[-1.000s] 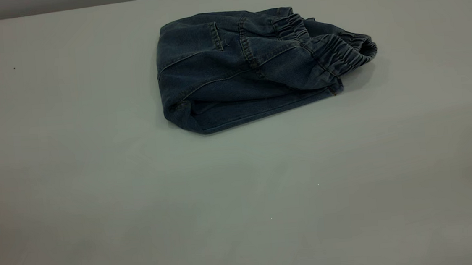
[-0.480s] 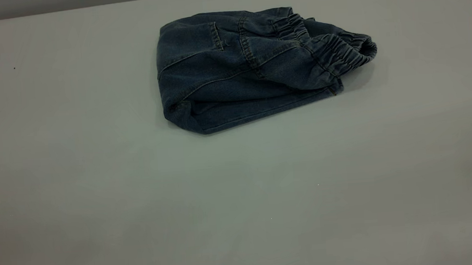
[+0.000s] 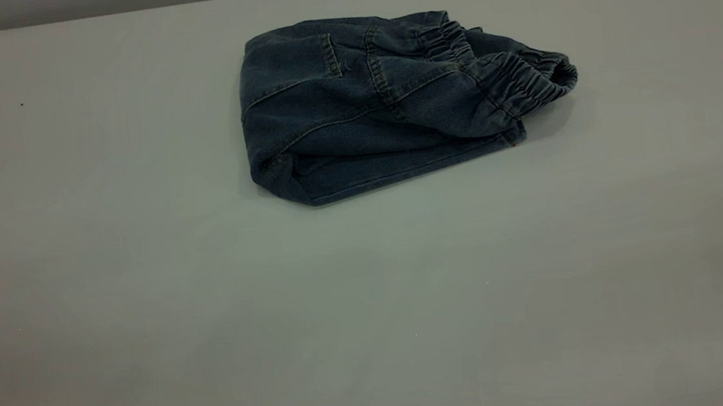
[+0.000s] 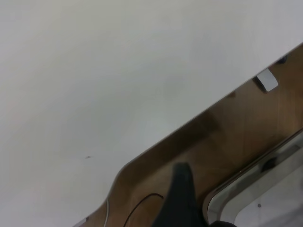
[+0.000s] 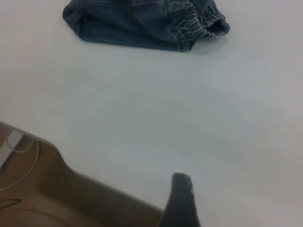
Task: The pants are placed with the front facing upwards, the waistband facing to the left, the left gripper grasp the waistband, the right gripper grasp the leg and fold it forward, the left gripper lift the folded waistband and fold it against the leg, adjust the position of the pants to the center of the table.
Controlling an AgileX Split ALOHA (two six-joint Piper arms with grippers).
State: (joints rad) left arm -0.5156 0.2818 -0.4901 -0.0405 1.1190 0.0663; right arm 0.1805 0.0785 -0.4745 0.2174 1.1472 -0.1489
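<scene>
Pants [image 3: 386, 104] sit folded in the upper middle of the exterior frame, flat on the table [image 3: 215, 305], toward its far edge rather than its middle. Waistband [image 3: 519, 81] is doubled over on top and ends at the bundle's right side, gathered elastic bulging up slightly; the folded edge faces left. Nothing touches the denim. Neither arm shows in the exterior view. Left gripper [image 4: 182, 198]: only one dark fingertip pokes in at the lower middle of the left wrist frame, over the table's edge and a brown floor below, so how far it's open can't be told; it holds nothing visible. Right gripper [image 5: 182, 201]: same story, one dark fingertip at the bottom of the right wrist frame, above the near table edge, well apart from the pants [image 5: 142, 23], which are cut off by the top of that frame. Opening can't be told there either.
</scene>
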